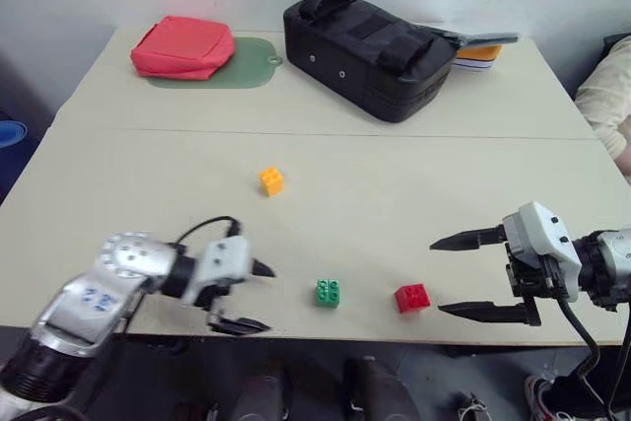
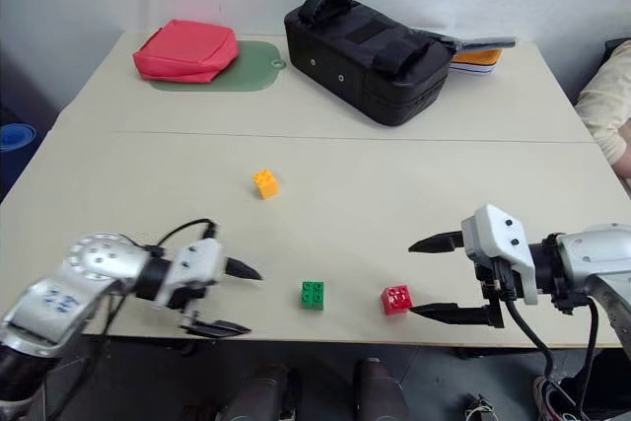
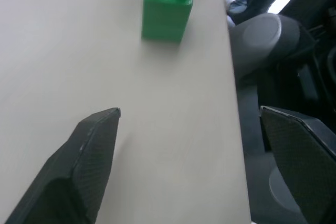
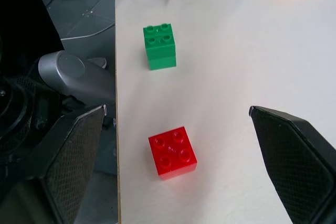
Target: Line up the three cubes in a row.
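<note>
A green cube (image 1: 328, 292) and a red cube (image 1: 412, 298) stand side by side near the table's front edge, a short gap between them. The orange-yellow cube (image 1: 272, 180) sits farther back, toward the middle. My left gripper (image 1: 254, 297) hangs open to the left of the green cube, apart from it, with nothing between its fingers. In the left wrist view the green cube (image 3: 167, 4) lies beyond the fingertips. My right gripper (image 1: 449, 276) is open just right of the red cube (image 4: 172, 152), the cube just beyond its fingertips, not touching.
A black bag (image 1: 373, 49) lies at the back centre, with an orange and white item (image 1: 477, 54) behind it. A red pouch (image 1: 183, 46) rests on a green mat (image 1: 237, 66) at the back left. A person's sleeve (image 1: 609, 96) shows at the right edge.
</note>
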Motion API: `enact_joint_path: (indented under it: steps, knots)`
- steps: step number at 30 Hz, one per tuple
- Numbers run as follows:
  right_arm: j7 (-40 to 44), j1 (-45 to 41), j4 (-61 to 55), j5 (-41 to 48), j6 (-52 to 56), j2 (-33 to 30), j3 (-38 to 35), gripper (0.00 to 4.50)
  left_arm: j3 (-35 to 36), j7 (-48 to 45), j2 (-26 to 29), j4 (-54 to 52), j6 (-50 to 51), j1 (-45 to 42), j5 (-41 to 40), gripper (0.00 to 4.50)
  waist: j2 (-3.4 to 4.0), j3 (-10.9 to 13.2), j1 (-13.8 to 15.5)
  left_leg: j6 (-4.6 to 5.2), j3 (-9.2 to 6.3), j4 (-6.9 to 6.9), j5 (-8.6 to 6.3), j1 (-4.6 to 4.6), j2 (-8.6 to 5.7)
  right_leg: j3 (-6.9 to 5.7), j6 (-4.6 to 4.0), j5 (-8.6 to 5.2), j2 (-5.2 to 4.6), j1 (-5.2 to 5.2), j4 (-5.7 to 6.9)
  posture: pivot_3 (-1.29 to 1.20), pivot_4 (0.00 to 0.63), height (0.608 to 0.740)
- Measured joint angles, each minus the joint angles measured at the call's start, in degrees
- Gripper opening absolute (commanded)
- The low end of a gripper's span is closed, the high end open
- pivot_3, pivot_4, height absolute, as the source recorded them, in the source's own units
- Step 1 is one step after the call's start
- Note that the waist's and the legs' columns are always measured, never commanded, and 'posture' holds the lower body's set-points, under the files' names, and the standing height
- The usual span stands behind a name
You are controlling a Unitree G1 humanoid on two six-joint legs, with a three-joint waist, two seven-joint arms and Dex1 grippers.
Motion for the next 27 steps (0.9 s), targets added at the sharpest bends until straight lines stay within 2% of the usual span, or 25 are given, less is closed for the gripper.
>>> enact_joint_path:
  steps: [4,8,11,17,22,27]
  knots:
    - [1.52,2.99,0.48,-1.85,-1.61,-0.14,-1.31,4.5,9.29,-4.97,4.18,8.59,-6.1,0.58,-2.2,4.47,0.0,0.0,0.17,0.06,-0.05,-0.01,-0.05,-0.03,-0.06,-0.05,0.01,0.0,-0.14,0.02,-0.05,0.0,0.15,0.74]
    - [2.09,4.6,1.31,-3.08,-2.71,-0.14,-3.19,4.5,14.77,-7.66,7.9,14.23,-8.61,0.77,-2.7,4.47,0.0,0.0,-0.14,0.02,-0.04,-0.08,-0.08,-0.01,-0.06,-0.04,0.01,0.0,-0.14,0.02,-0.08,0.0,0.15,0.74]
    - [1.59,3.41,2.0,-2.99,-2.75,-0.11,-3.39,4.5,15.89,-6.54,7.97,16.29,-9.46,0.45,-2.26,4.47,0.03,-0.01,-0.36,0.02,-0.02,-0.19,-0.08,0.03,-0.06,-0.02,0.0,0.0,-0.13,-0.02,-0.06,0.0,0.15,0.74]
    - [0.31,-1.34,2.39,-2.85,-2.56,0.18,-1.87,4.5,7.27,3.0,1.86,19.93,-6.33,-10.52,4.09,4.47,0.02,-0.01,0.32,0.03,-0.04,-0.08,-0.07,-0.05,-0.1,-0.06,0.05,0.03,-0.1,-0.04,0.03,0.0,0.15,0.74]
    - [-2.03,-7.04,2.56,-1.76,-1.75,1.87,0.08,4.5,-1.78,10.66,-7.06,25.41,1.19,-25.58,9.16,4.47,-0.02,-0.04,0.73,-0.04,0.02,0.1,-0.02,-0.15,-0.14,-0.04,0.19,0.1,0.03,-0.03,0.22,0.0,0.15,0.74]
    - [-5.25,-10.75,2.86,-3.57,-2.65,4.57,3.41,4.5,-8.76,14.86,-16.11,34.87,1.19,-37.65,14.44,4.47,-0.04,-0.03,1.04,-0.03,0.1,0.15,0.0,-0.24,-0.18,-0.02,0.23,0.13,0.07,-0.12,0.23,0.0,0.15,0.74]
